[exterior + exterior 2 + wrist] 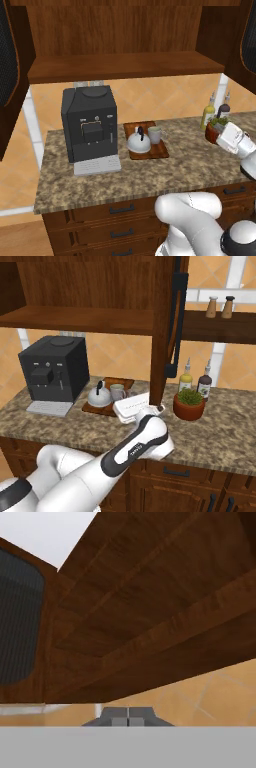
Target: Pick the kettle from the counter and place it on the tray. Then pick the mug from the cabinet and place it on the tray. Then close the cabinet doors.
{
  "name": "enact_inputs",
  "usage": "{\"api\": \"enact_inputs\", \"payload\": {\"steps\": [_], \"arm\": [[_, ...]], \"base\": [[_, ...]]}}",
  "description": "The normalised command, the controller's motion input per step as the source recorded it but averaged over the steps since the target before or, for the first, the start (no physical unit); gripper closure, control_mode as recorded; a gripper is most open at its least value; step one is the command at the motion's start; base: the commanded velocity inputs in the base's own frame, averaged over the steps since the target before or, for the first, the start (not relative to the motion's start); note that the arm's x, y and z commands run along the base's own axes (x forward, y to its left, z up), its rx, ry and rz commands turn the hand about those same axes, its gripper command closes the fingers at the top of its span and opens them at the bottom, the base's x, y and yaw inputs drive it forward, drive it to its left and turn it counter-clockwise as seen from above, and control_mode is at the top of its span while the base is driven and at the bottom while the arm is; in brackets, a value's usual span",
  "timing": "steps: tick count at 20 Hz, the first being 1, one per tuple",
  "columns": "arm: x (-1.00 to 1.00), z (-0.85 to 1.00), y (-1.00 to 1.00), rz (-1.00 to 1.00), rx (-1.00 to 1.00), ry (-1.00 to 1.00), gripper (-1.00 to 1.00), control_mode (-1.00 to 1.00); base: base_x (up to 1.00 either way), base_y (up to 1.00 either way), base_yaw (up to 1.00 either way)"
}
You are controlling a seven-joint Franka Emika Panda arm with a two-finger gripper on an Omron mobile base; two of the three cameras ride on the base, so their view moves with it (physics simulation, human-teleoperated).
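Both kettle and mug on tray; hand clenched, empty.

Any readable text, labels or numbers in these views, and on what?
"FRANKA" or the like: small white lettering on the arm's dark link, too blurred to read for sure.
Bottles: labels with no readable text.
Coffee machine: small marks on its panel, unreadable.
Nothing else bears text.

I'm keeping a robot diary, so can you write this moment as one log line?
kettle: on tray | mug: on tray | cabinet doors: open | gripper: shut, empty, near right door
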Motion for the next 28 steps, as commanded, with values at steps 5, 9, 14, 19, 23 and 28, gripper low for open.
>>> {"api": "enact_inputs", "payload": {"steps": [5,9,14,19,23,28], "arm": [[0.0,0.27,-0.6,0.03,0.25,-0.09,1.0,-1.0],[-0.01,0.04,-0.53,0.02,0.08,-0.05,1.0,-1.0],[-0.01,0.0,-0.63,0.01,0.07,-0.04,1.0,-1.0],[0.0,0.0,-0.56,0.01,0.05,-0.06,1.0,-1.0],[0.0,0.09,-0.51,0.0,0.08,-0.1,1.0,-1.0],[0.0,0.07,-0.47,0.0,0.15,-0.11,1.0,-1.0]], "base": [[0.0,0.0,0.0],[0.0,0.0,0.0],[0.0,0.0,0.0],[0.0,0.0,0.0],[0.0,0.0,0.0],[0.0,0.0,0.0]]}}
